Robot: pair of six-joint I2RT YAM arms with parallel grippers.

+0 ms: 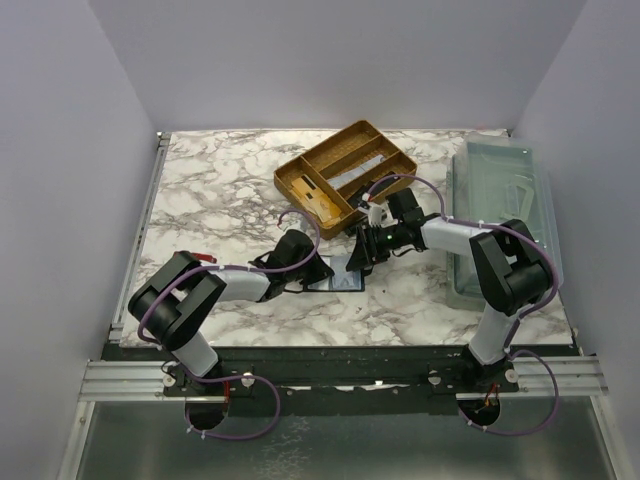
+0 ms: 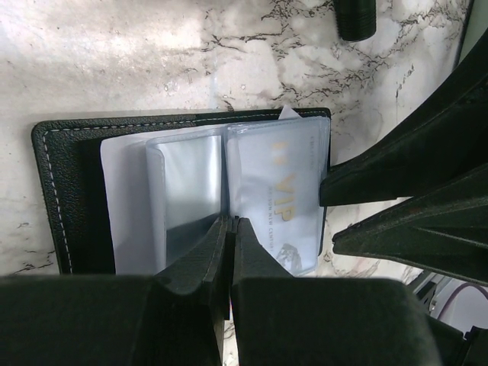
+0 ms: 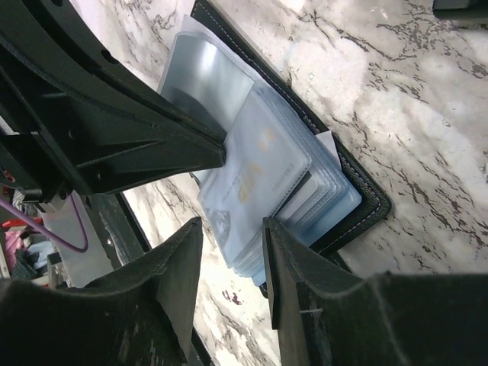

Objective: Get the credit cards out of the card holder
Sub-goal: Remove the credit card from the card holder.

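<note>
The left arm (image 1: 235, 285) reaches rightward, low over the marble worktop (image 1: 220, 190). Its jaws are pressed together with only a hairline slit between them. They come down on the clear plastic sleeves (image 2: 187, 191), at the fold between two pages. Whether a sheet is nipped in the slit cannot be told.

Beneath them the black card holder (image 2: 65, 191) lies open and flat on the worktop, its stitched cover showing at the left of the left wrist view. The credit cards (image 2: 278, 194) sit inside the sleeves, not yet taken out. The top one, pale grey-blue with gold "VIP" lettering, fills the page just right of the left jaws.

The right arm (image 1: 450, 235) comes in from the opposite side with its jaws parted. In the right wrist view the near corner of the sleeve stack shows in the gap between the two fingers (image 3: 179, 267); whether either one touches it cannot be told.

Behind the holder stands a divided wooden tray (image 1: 345, 170), and at the far right a clear bin (image 1: 505, 200).
</note>
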